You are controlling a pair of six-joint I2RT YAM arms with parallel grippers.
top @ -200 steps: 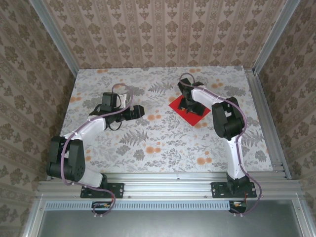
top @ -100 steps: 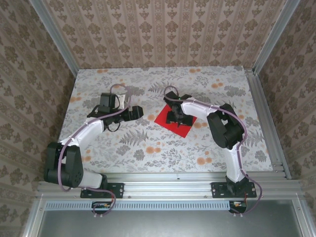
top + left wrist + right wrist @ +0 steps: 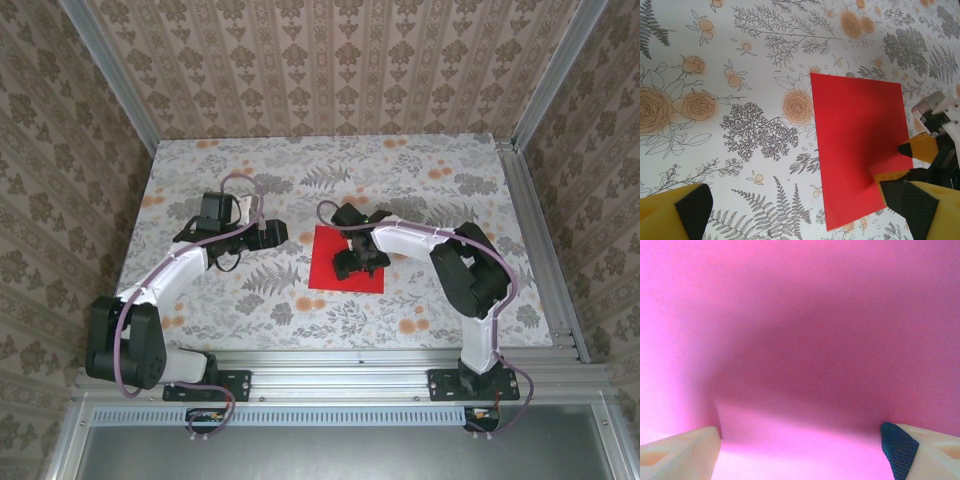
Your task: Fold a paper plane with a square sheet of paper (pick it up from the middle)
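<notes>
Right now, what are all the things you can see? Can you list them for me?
square sheet of paper: one, bright red, lying near the table's middle.
table: one, white with grey leaves and orange flowers, inside the walls.
walls: three, beige patterned, around the table.
metal frame: one, silver, along the near edge.
left arm: one, white and black, over the table's left half.
right arm: one, white and black, reaching to the paper.
left fingers: two, yellow and black, open, left of the paper.
right fingers: two, yellow and black, spread wide on the paper.

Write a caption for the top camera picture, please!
Right gripper, fingers wide, presses on the red square sheet of paper; left gripper waits open nearby.
</notes>
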